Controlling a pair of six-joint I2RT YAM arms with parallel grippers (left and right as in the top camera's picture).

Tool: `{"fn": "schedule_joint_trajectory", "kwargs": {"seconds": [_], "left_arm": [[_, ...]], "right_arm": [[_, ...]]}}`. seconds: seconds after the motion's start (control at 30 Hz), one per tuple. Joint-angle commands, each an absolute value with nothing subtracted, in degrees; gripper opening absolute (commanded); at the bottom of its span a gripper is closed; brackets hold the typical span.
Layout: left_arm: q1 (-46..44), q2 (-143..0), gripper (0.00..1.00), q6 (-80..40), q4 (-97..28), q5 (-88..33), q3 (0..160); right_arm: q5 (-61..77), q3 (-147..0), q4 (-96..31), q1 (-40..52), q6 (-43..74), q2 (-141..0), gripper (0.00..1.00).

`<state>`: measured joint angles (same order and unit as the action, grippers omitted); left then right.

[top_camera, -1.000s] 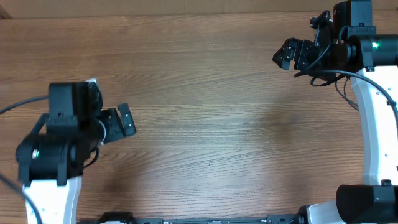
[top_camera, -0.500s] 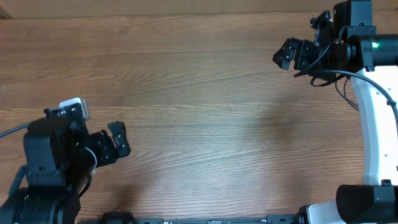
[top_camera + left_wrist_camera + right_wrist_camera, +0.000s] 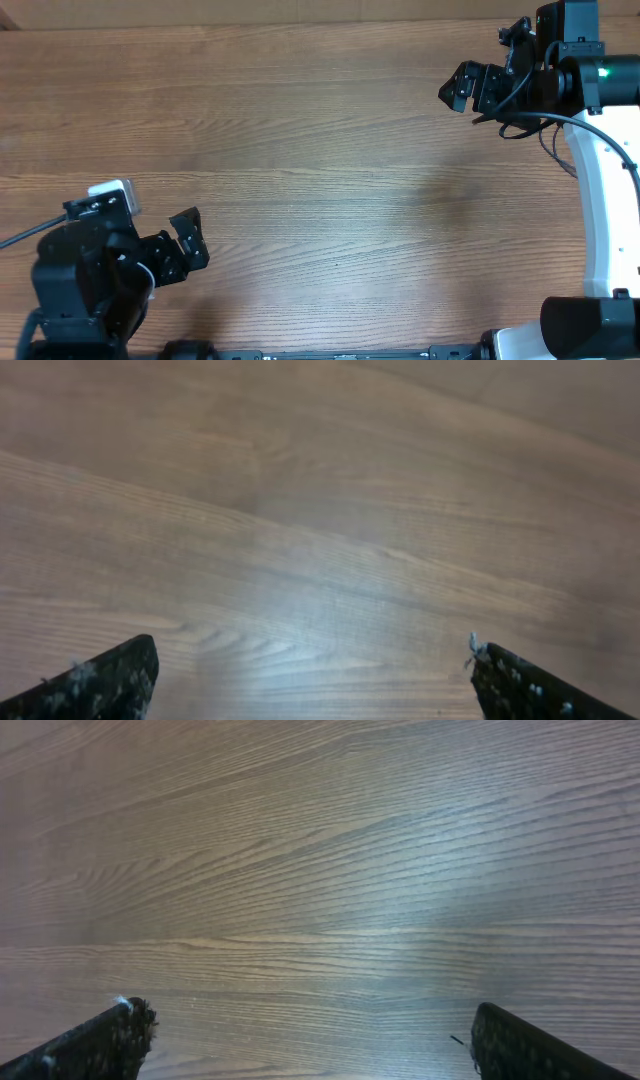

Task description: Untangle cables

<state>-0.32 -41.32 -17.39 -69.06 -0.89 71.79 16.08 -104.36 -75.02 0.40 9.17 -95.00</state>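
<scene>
The cables are out of view in both wrist views. My left gripper [image 3: 190, 240] hangs open over bare wood near the table's front left, and the left wrist view shows nothing between its two black fingertips [image 3: 312, 660]. Over the far right of the table, my right gripper [image 3: 462, 92] also stands open. In the right wrist view only wood grain lies between its fingertips [image 3: 310, 1020].
The brown wooden table [image 3: 330, 170] fills the view, with its back edge along the top. The right arm's white link [image 3: 600, 200] runs down the right side, with a thick black arm wire [image 3: 560, 120] beside it. The left arm's base [image 3: 80, 290] sits at the front left corner.
My left arm has drawn back toward the table's front edge and turned slightly, with its gripper still open. The right arm has not moved.
</scene>
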Motion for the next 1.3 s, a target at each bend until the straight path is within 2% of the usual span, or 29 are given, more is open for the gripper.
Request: {"fn": "schedule_joint_trajectory", "kwargs": {"seconds": [0.0, 0.33, 0.77, 0.97, 1.27], "left_arm": [[0.0, -37.8, 0.99, -16.9, -63.7, -1.9, 64.6], [0.0, -23.1, 1.0, -16.9, -39.9, -6.6, 42.2], [0.0, -4.3, 1.0, -16.7, -9.4, -6.1, 19.7], [0.0, -0.3, 1.0, -16.7, 3.4, -5.3, 13.3], [0.0, -0.2, 1.0, -13.1, 13.2, -5.3, 12.3]], "right_arm": [[16.2, -105.0, -74.9, 0.4, 9.0, -94.6, 1.0], [16.2, -105.0, -74.9, 0.4, 9.0, -94.6, 1.0], [16.2, -105.0, -74.9, 0.4, 9.0, -94.6, 1.0], [16.2, -105.0, -74.9, 0.4, 9.0, -94.6, 1.0], [16.2, -105.0, -74.9, 0.4, 9.0, -94.6, 1.0]]}}
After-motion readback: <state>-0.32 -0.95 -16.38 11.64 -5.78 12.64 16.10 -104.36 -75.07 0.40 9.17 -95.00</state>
